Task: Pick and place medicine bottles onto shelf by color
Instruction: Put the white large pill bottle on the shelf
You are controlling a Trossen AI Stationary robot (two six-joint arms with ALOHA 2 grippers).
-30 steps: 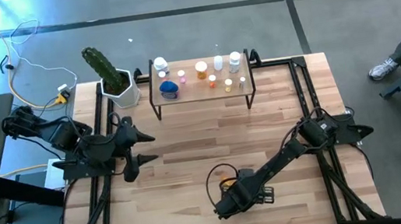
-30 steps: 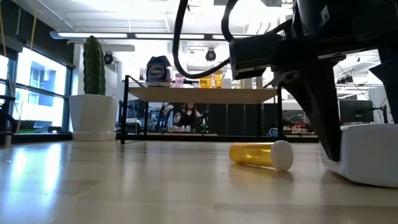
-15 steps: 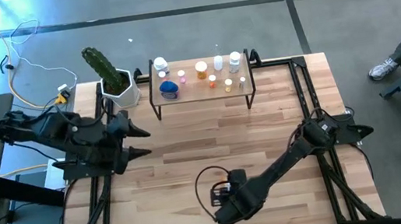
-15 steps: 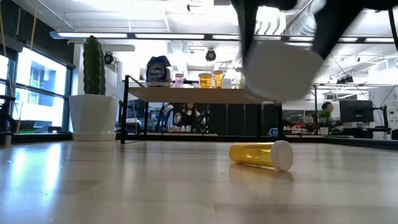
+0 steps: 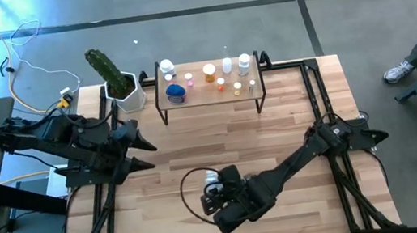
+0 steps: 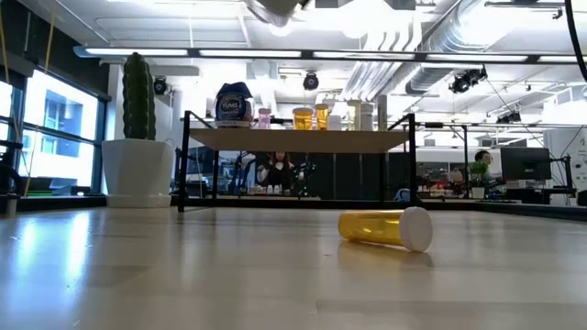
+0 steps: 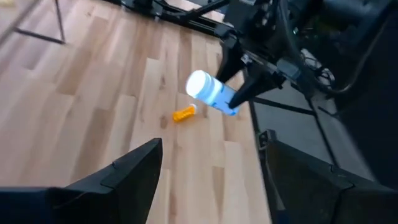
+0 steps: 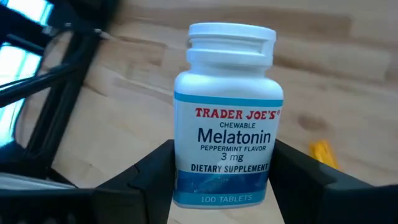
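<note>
Right gripper (image 8: 224,186) is clamped on a white melatonin bottle (image 8: 227,118) with blue label, carried above the table (image 5: 291,121); the shelf (image 5: 209,92) with the other bottles sits far ahead of it. An orange vial (image 6: 385,227) lies on its side on the tabletop just beside and below that gripper. Left gripper (image 7: 208,180) idles with fingers spread wide and nothing between them, well apart from the held bottle.

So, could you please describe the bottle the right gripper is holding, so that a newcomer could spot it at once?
Start at the wooden table and follow the right arm to the near edge, where the right gripper is clamped on a white bottle held above the tabletop. Unlike the orange vial lying on its side on the table, it has a blue-banded Trader Joe's Melatonin label.
</note>
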